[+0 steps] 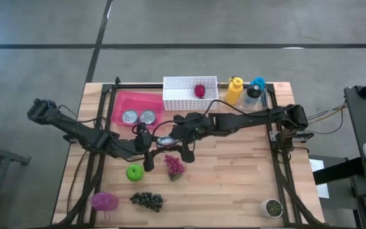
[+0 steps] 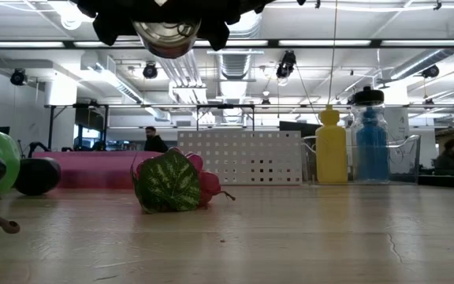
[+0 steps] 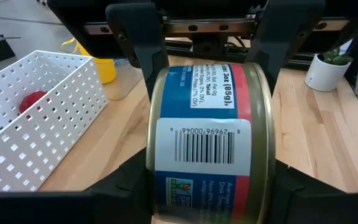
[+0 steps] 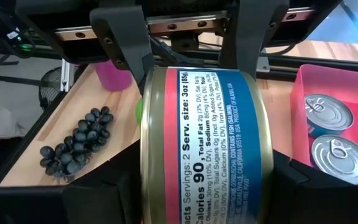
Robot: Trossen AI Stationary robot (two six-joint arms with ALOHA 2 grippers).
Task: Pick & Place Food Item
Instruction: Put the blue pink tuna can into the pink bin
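A tin can with a red and blue label hangs on its side above the table's middle, between my two grippers. My left gripper reaches it from the table's left and is shut on it. My right gripper reaches it from the right, with its fingers at the same two flat ends. The low view shows one round end of the can high over the table. The left wrist view shows the can's barcode side, and the right wrist view shows its nutrition label. My left gripper pinches the can between its two fingers, one on each flat end, by the rim. The fingers come nearly level from the table's left. The can lies on its side, lifted clear of the table. My right gripper has one finger at each flat end of the can, beside the rim. It comes nearly level from the table's right, facing the left gripper. Its fingers look flush against the can's ends.
At the back are a pink tray with two more cans, a white basket holding a red item, and a yellow bottle and a blue bottle. Nearer lie a green apple, a leafy red fruit, dark grapes, a purple item and a small plant pot.
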